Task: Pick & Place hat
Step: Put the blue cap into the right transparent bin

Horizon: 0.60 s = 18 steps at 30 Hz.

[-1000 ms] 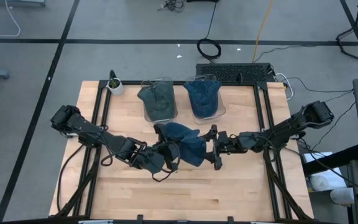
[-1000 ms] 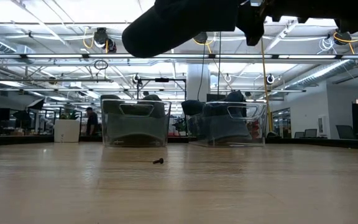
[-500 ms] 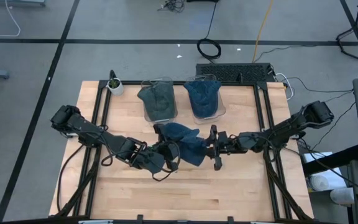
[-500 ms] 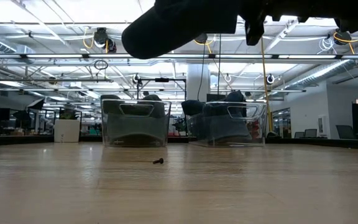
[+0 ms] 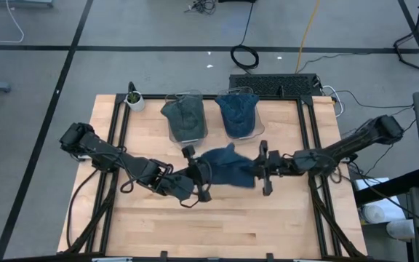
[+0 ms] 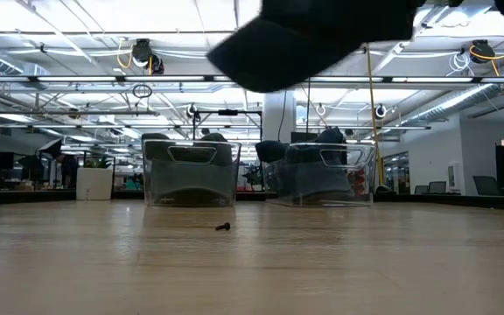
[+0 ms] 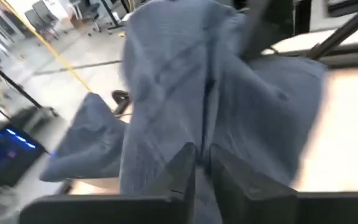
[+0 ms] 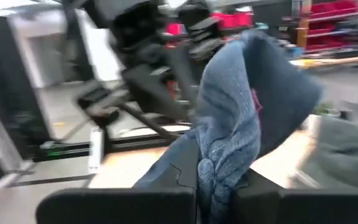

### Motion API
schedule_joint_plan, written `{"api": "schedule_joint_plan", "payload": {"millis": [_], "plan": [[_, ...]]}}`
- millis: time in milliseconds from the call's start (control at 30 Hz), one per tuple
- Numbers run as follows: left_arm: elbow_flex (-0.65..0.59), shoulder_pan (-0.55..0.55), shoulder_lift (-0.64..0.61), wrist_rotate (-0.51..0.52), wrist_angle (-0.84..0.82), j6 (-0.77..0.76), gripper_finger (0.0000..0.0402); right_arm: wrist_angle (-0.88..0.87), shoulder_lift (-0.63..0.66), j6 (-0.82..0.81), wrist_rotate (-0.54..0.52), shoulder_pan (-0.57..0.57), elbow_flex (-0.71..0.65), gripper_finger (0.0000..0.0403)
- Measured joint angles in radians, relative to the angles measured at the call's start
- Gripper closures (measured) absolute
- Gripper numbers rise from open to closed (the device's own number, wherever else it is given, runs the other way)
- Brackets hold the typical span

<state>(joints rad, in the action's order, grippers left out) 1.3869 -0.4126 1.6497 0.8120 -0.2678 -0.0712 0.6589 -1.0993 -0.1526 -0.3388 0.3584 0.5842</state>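
Observation:
A blue hat (image 5: pixel 228 166) hangs above the middle of the table between my two grippers. In the low view it is a dark shape (image 6: pixel 309 39) high over the wood. My left gripper (image 5: pixel 199 177) stands at the hat's left side, its fingers close together with blue cloth in the narrow gap (image 7: pixel 202 163). My right gripper (image 5: pixel 258 169) is shut on the hat's right side (image 8: pixel 215 177). A grey-green hat (image 5: pixel 184 116) lies in the left clear bin, and another blue hat (image 5: pixel 237 113) lies in the right one. My left gripper has a fold of the hat's left side (image 7: pixel 201 140) in the narrow gap between its two fingers. It comes level from the table's left. The hat is clear of the table. My right gripper pinches a thin bit of the hat's right side (image 8: pixel 216 158) between its two fingers. It comes level from the table's right. The hat rises beyond the fingers and is lifted clear of the table.
Two clear bins (image 5: pixel 195 135) (image 5: pixel 257 131) stand side by side at the table's far edge. A small potted plant (image 5: pixel 134 99) is at the far left corner. A small dark screw (image 6: pixel 222 227) lies on the wood. The near half of the table (image 5: pixel 224 225) is bare wood.
My right gripper has gone toward the table's right edge with the hat's right side. The hat has shifted right with it and is drawn out wider between the two grippers, still clear of the table.

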Motion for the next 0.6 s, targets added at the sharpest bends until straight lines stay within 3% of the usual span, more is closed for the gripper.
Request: {"api": "schedule_joint_plan", "payload": {"millis": [167,333,467,600], "plan": [[0.0,0.0,0.0,-0.021,0.007,-0.13,0.0317,-0.271,0.142,0.005,-0.124,-0.019,0.045,0.0401],[0.0,0.025,0.0,-0.073,0.001,-0.307,0.0281,-0.564,0.191,0.086,-0.244,-0.044,0.23,0.0401],[0.0,0.071,0.0,-0.244,-0.031,-0.429,0.0242,-0.872,0.143,0.139,-0.368,-0.112,0.451,0.0402],[0.0,0.111,0.0,-0.395,-0.048,-0.419,0.0215,-1.043,0.077,0.199,-0.39,-0.228,0.629,0.0402]]}}
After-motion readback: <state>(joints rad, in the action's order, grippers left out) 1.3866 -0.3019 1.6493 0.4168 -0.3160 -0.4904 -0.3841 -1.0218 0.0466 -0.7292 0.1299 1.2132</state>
